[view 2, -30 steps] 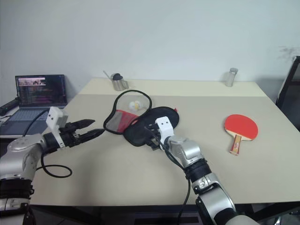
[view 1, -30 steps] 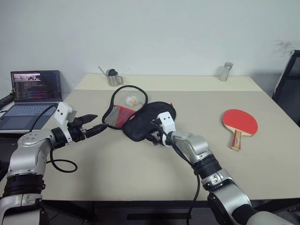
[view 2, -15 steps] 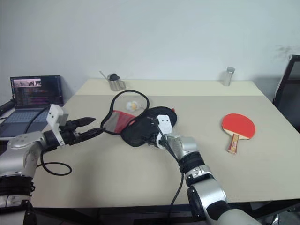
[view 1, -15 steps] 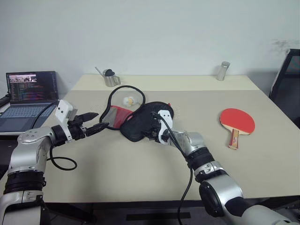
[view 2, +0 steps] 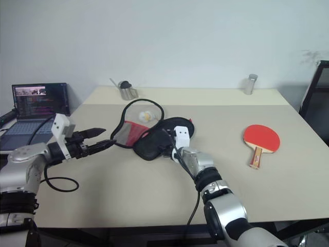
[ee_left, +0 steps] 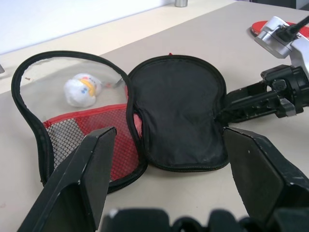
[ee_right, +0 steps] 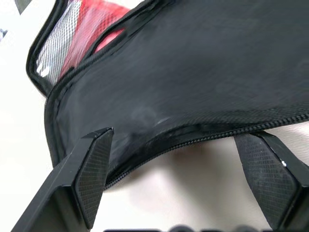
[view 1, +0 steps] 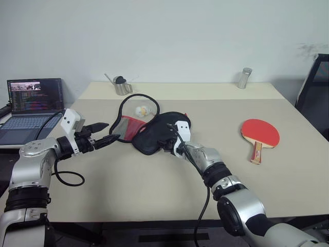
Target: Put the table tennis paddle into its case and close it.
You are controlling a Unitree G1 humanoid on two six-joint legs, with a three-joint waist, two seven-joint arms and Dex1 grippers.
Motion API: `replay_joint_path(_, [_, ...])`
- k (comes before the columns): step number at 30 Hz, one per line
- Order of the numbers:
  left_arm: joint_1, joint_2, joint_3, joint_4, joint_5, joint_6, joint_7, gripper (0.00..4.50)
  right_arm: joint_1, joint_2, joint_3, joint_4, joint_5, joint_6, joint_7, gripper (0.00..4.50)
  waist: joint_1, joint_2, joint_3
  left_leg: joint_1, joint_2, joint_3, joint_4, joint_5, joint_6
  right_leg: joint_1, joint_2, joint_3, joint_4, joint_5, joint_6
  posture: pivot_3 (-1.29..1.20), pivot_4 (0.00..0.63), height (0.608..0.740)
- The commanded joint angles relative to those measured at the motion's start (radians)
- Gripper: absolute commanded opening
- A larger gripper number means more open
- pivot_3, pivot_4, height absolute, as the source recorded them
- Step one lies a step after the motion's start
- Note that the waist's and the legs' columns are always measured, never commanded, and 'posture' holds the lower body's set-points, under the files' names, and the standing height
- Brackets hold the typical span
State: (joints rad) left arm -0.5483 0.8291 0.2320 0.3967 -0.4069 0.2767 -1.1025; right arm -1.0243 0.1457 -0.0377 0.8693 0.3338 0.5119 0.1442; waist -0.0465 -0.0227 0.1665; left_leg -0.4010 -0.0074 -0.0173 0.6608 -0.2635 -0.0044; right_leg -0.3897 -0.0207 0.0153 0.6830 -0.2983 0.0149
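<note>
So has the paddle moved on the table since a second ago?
No. The table tennis paddle lies in the same spot near the table's right edge, handle toward the robot; its slight shift in the picture matches the whole view's shift.

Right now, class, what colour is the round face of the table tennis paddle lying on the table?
Red. The table tennis paddle has a red face and a wooden handle, clearest in the left eye view.

A pale beige surface (view 1: 154, 190) carries everything. Near its middle lies the case (view 1: 154, 135), unzipped and spread open, with a small white ball (view 1: 143, 110) inside its open loop. The paddle (view 1: 260, 135) lies well apart to the right. At the far edge stand a metal cup (view 1: 122, 86) and a metal can (view 1: 243, 78).
</note>
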Motion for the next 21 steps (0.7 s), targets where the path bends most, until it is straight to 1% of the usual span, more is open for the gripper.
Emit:
replay_joint_path(1, [-0.021, 0.016, 0.01, -0.014, 0.005, -0.016, -0.001, 3.83, -0.041, 0.193, -0.002, -0.002, 0.022, 0.012, -0.023, 3.66, 0.0, 0.0, 0.0, 0.0, 0.0, 0.0, 0.0, 0.0, 0.0, 0.0, 0.0, 0.0, 0.0, 0.0, 0.0, 0.0, 0.15, 0.74])
replay_joint_path(6, [-0.024, 0.007, 0.001, -0.032, 0.004, -0.01, -0.008, 3.83, -0.03, 0.205, -0.019, -0.009, 0.061, 0.048, -0.051, 2.0, -0.006, 0.0, 0.0, 0.0, 0.0, 0.0, 0.0, 0.0, 0.0, 0.0, 0.0, 0.0, 0.0, 0.0, 0.0, 0.0, 0.15, 0.74])
replay_joint_path(9, [-0.018, -0.001, -0.006, -0.07, -0.005, 0.005, -0.015, 3.83, -0.028, 0.19, -0.031, -0.017, 0.086, 0.068, -0.064, 0.95, -0.007, 0.0, 0.0, 0.0, 0.0, 0.0, -0.001, 0.0, 0.0, 0.0, 0.0, 0.0, 0.0, 0.0, 0.0, 0.0, 0.15, 0.74])
replay_joint_path(12, [-0.019, -0.008, -0.012, -0.101, -0.012, 0.017, -0.018, 3.83, -0.023, 0.171, -0.049, -0.038, 0.115, 0.095, -0.077, 0.04, -0.008, 0.0, 0.0, 0.0, 0.0, 0.0, 0.0, 0.0, 0.0, 0.0, 0.0, 0.0, -0.001, 0.0, 0.0, 0.0, 0.15, 0.74])
replay_joint_path(17, [-0.019, -0.023, -0.018, -0.156, -0.029, 0.047, -0.017, 3.83, -0.005, 0.136, -0.075, -0.089, 0.158, 0.148, -0.106, 0.04, -0.008, 0.0, 0.0, 0.0, 0.0, 0.0, -0.001, 0.0, 0.0, 0.0, 0.0, 0.0, -0.001, 0.0, 0.0, 0.0, 0.15, 0.74])
replay_joint_path(21, [-0.026, -0.028, -0.016, -0.158, -0.031, 0.055, -0.011, 3.83, 0.005, 0.131, -0.09, -0.124, 0.182, 0.168, -0.122, 0.04, -0.007, 0.0, 0.0, 0.0, 0.0, 0.0, -0.001, 0.0, 0.0, 0.0, 0.0, 0.0, -0.001, 0.0, 0.0, 0.0, 0.15, 0.74])
